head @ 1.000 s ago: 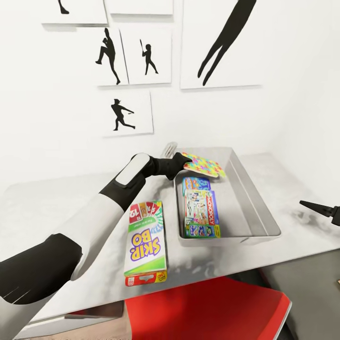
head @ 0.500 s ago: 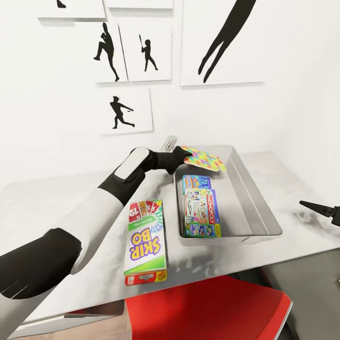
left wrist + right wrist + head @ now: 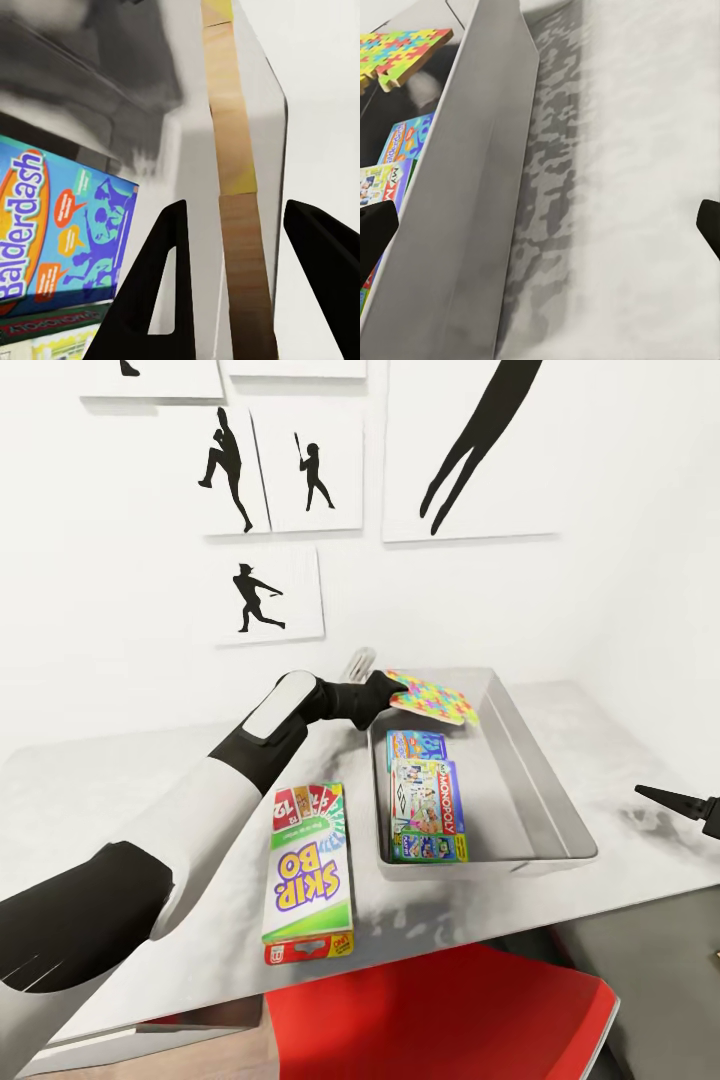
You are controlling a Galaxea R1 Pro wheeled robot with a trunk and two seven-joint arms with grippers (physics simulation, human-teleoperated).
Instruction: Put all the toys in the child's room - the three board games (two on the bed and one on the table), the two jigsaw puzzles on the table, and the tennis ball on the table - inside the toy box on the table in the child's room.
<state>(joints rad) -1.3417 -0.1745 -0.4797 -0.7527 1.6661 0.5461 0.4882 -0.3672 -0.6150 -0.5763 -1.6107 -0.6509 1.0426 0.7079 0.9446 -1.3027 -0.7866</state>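
Since a second ago the left arm has lifted the puzzle (image 3: 432,698) a little and the head view has shifted slightly; over the last half second nothing moves. The left gripper (image 3: 385,690) is clamped on the puzzle's near-left edge, holding it nearly flat, tilted slightly, over the far-left corner of the box (image 3: 530,760). In the left wrist view the puzzle (image 3: 238,225) shows edge-on, a thin wooden slab running between the two fingers (image 3: 161,285).

Inside the box, against its left wall, lie the Monopoly game (image 3: 428,812) and, under it toward the far end, the blue Balderdash game (image 3: 412,745). Both have their long axes running along the box's length, away from the robot.

The Skip-Bo game (image 3: 309,873) lies flat on the counter (image 3: 90,800) just left of the box, long axis also pointing away from the robot, its near end at the counter's front edge.

The right gripper (image 3: 680,801) hovers over the counter to the right of the box, fingers spread wide and empty in the right wrist view.
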